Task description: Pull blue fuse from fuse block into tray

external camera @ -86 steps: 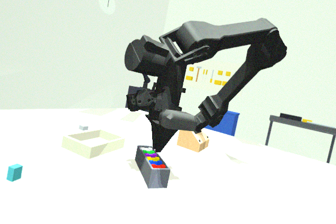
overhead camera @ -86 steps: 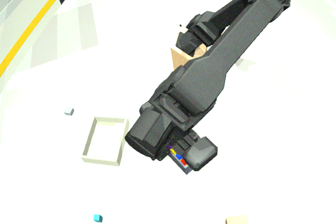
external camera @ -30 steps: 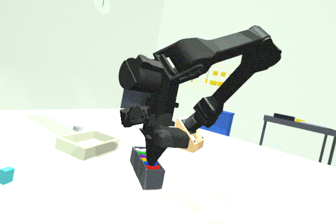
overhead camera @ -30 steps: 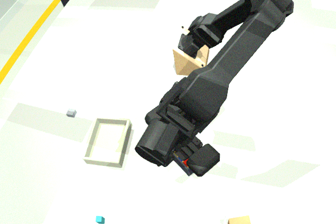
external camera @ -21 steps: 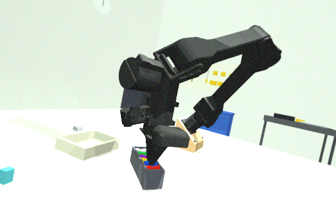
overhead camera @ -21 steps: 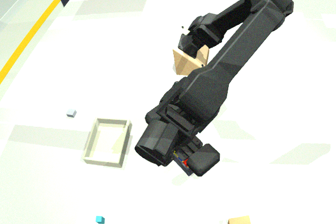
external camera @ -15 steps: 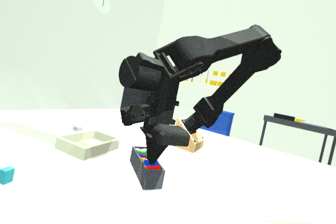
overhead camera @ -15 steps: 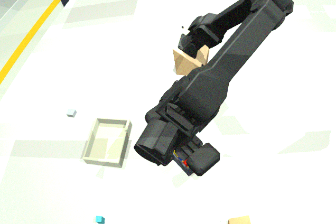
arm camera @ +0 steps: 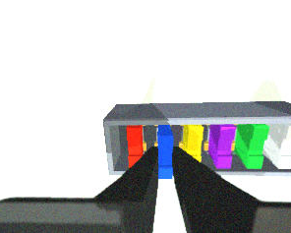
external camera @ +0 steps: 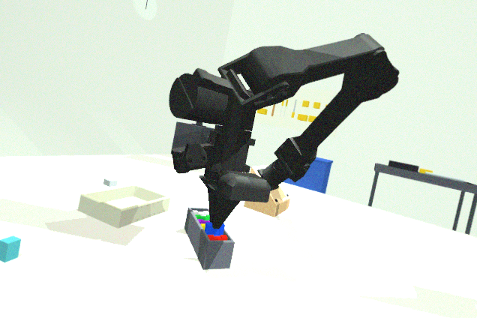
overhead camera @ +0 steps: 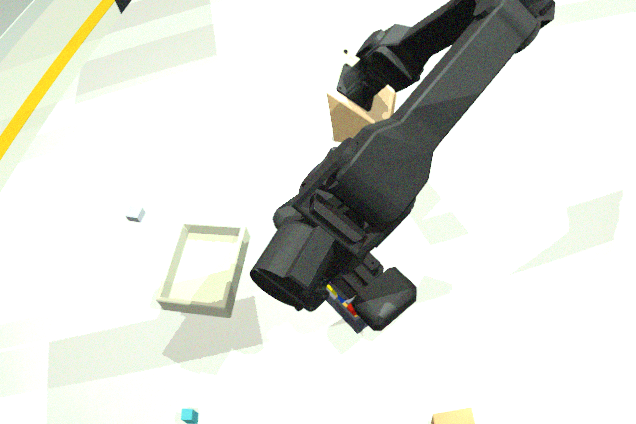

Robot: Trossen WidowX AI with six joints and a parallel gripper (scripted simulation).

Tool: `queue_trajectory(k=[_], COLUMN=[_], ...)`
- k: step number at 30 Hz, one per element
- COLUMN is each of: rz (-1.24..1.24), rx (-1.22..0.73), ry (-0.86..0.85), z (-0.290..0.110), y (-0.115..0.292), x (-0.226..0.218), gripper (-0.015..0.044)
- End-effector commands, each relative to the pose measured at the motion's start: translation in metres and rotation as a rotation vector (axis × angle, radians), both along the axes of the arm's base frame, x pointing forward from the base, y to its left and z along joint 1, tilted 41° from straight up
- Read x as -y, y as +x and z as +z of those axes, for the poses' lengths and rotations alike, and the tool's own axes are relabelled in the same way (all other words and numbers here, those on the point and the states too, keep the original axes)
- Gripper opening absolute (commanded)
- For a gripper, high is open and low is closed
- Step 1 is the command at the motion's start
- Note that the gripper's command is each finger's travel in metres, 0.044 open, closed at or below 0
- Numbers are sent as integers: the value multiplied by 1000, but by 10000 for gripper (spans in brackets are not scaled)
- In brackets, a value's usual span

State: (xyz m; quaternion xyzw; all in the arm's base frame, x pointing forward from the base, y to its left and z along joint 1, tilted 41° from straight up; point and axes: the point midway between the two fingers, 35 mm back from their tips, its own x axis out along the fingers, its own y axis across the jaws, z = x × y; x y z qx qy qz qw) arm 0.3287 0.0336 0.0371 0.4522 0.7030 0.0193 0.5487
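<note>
Inside end effector (arm camera: pixel 164 158), one blue fuse (arm camera: pixel 164 151)

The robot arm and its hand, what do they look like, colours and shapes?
The arm is matte dark grey to black all over, built from chunky, bevelled links with rounded joint housings. A lighter ridge line runs along the long link in the top view. The hand ends in two black wedge-shaped fingers tapering to narrow tips. No cables or markings are visible.

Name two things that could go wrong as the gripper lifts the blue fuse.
1. The gripper is shut on the blue fuse, with the red fuse and yellow fuse close on either side; a tilted pull might brush them.
2. The tray lies sideways; swinging too early could clip the fuse block.
</note>
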Motion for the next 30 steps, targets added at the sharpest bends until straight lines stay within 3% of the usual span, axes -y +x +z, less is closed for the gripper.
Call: queue_trajectory(k=[1, 30], rz=[1, -1], rx=[6, 4], ry=[-2, -1], z=[2, 13], y=[1, 0], x=[3, 12], gripper=[0, 0])
